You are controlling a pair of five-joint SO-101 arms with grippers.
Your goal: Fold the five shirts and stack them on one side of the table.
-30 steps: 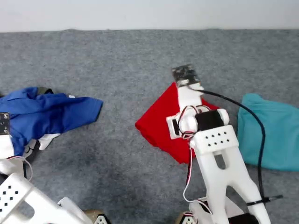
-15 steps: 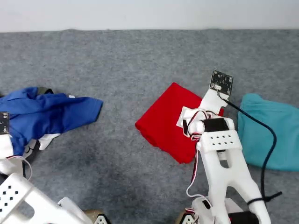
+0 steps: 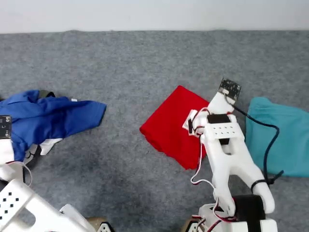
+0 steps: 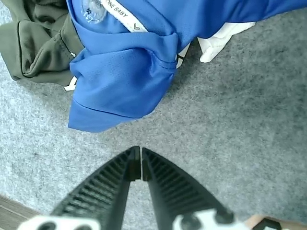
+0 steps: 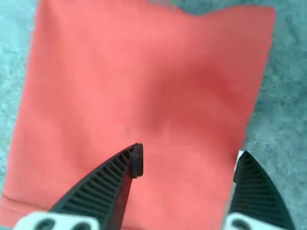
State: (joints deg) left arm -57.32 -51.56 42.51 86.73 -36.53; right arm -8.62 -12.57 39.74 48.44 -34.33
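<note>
The right pincer (image 5: 189,163) hangs wide open just above the red shirt (image 5: 144,86), with nothing between its jaws. Both black toothed fingers (image 5: 120,184) are clear of the cloth. The left pincer (image 4: 140,165) is closed tip to tip on nothing, above bare grey desk (image 3: 120,63) far to the left of the red shirt.

A second ago the right arm (image 3: 227,154) had its wrist over the red shirt's far corner. It has since swung to the side and now stands over the edge of the red shirt that faces the teal shirt (image 3: 280,135), with the forearm drawn in a little since half a second ago. The left arm (image 3: 14,203) and all the shirts lie as they did.

The red shirt is folded into a flat square set cornerwise. The teal shirt lies folded just beside it, on its right. Well apart on the other side is a loose heap, with the blue shirt (image 4: 129,72) on top and unfolded. A white neck label (image 4: 122,17) with small print shows inside its collar, next to a round printed mark. An olive shirt (image 4: 33,48) sits bunched against the blue one, and bits of a white shirt (image 4: 220,40) stick out from under it.
</note>
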